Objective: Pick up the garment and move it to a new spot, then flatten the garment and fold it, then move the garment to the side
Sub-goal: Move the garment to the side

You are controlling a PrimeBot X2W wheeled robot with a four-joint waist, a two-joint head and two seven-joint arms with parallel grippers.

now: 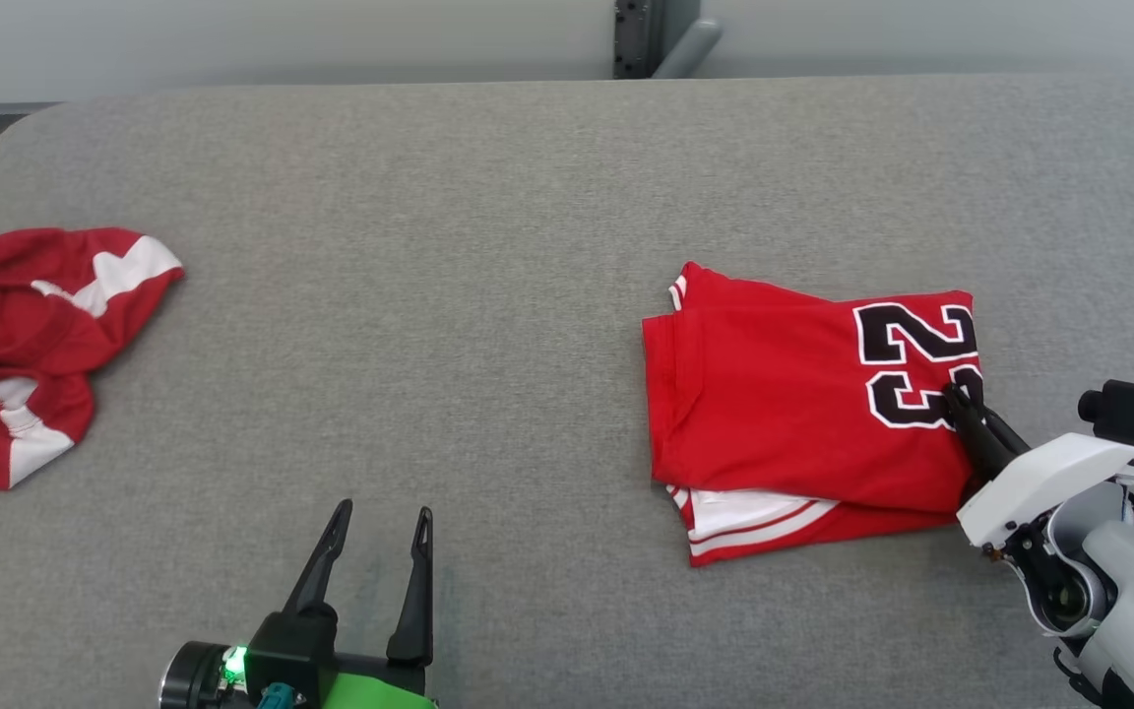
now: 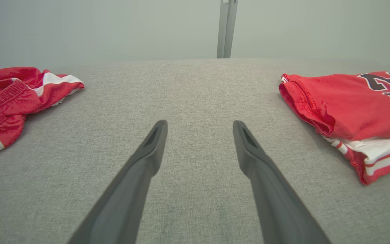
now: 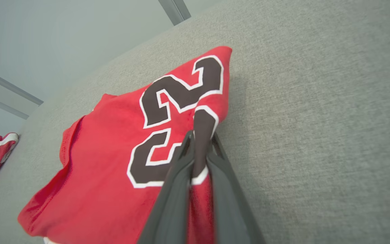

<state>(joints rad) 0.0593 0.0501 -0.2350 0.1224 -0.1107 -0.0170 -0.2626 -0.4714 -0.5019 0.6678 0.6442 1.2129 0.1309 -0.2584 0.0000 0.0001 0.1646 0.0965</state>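
A folded red jersey with a black number and white trim lies on the grey surface at the right. My right gripper is shut on the jersey's right edge, pinching the fabric between its fingers at the number. The same jersey appears at the right of the left wrist view. My left gripper stands open near the front edge, well left of the jersey, with nothing between its fingers.
A crumpled red and white garment lies at the far left edge of the grey padded surface. A metal post stands behind the surface's back edge.
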